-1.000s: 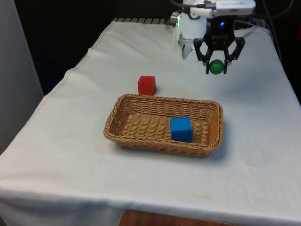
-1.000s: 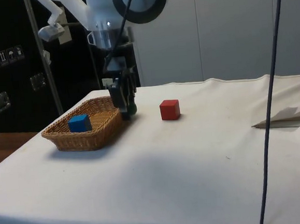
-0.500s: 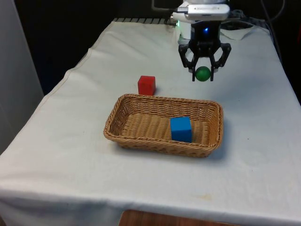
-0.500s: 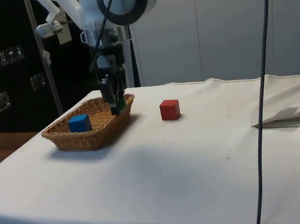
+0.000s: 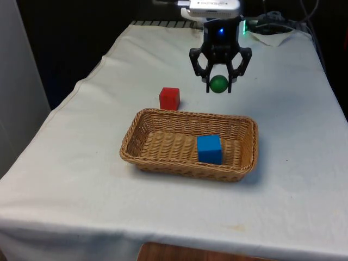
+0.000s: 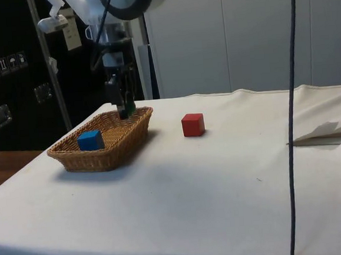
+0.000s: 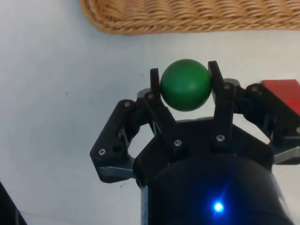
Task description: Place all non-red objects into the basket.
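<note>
Task roughly half complete: the blue cube (image 5: 209, 149), matte and sharp-edged, lies inside the woven wicker basket (image 5: 163, 145), while the smooth green ball (image 5: 219, 84) is pinched between the fingers of the gripper (image 5: 219, 87), held in the air above the tabletop (image 5: 81, 163) just beyond the basket's far rim and not yet over it. Remaining work, by my judgement, is carrying the ball over the rim and releasing it; the red cube (image 5: 169, 98) stands on the white cloth near the basket's far side and should stay there
</note>
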Controlling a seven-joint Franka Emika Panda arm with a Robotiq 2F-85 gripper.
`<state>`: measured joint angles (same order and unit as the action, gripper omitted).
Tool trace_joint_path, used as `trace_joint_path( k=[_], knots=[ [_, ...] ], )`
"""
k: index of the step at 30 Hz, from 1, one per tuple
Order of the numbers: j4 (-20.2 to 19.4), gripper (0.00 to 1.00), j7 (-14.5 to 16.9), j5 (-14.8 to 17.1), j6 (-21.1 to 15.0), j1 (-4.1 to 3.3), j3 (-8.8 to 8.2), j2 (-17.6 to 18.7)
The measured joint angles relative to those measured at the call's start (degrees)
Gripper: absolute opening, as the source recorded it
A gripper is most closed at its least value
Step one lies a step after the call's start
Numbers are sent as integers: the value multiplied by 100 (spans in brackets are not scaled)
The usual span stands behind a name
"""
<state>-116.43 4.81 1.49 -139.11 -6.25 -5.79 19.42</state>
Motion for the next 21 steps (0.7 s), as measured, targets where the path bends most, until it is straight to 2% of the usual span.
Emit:
trace_joint_path(
  k=[9,16,19,21],
  knots=[
    [453,0,183,74,201,17,-155,252],
    [882,0,286,172,298,29,-218,579],
    [1197,0,344,229,327,40,-258,865],
    [1272,0,355,246,332,46,-264,940]
  ],
)
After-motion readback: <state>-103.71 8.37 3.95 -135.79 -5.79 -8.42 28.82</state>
